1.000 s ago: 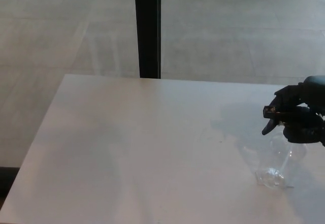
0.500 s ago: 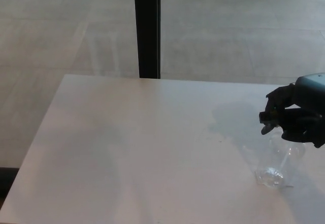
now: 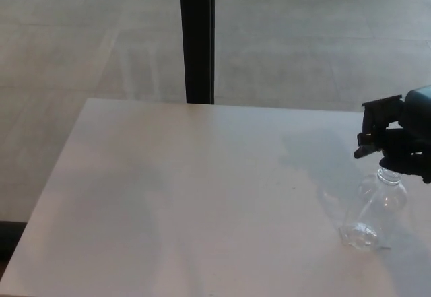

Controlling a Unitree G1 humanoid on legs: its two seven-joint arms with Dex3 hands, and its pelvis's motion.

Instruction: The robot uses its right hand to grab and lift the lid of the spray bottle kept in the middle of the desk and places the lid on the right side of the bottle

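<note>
With the right hand (image 3: 403, 150) pinching the lid (image 3: 374, 135) just above the bottle (image 3: 374, 213), lift straight until its tube clears the neck, then carry it right.

The right hand (image 3: 397, 147) is black, thick-fingered, with a dark teal-grey wrist casing.

Single head view (high) — down over desk (image 3: 168, 196)
</note>
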